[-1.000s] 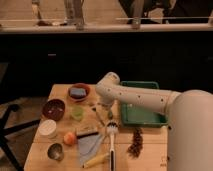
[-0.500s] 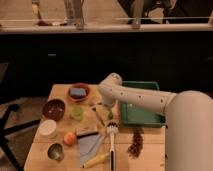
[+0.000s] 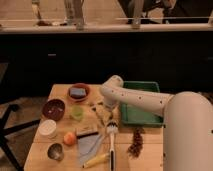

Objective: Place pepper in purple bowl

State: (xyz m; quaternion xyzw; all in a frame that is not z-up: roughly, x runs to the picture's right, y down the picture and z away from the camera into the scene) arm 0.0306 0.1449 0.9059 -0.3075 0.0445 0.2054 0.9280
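Hovering low over the middle of the tabletop (image 3: 150,150), the tool (image 3: 105,111) stood released, jaws spread, grasping nothing. The pepper (image 3: 101,119) appeared to lie just beneath it, which likely explained the downward pose. The purple bowl (image 3: 54,108) sat apart from the tool, left of the green cup (image 3: 76,112), not yet holding the pepper.
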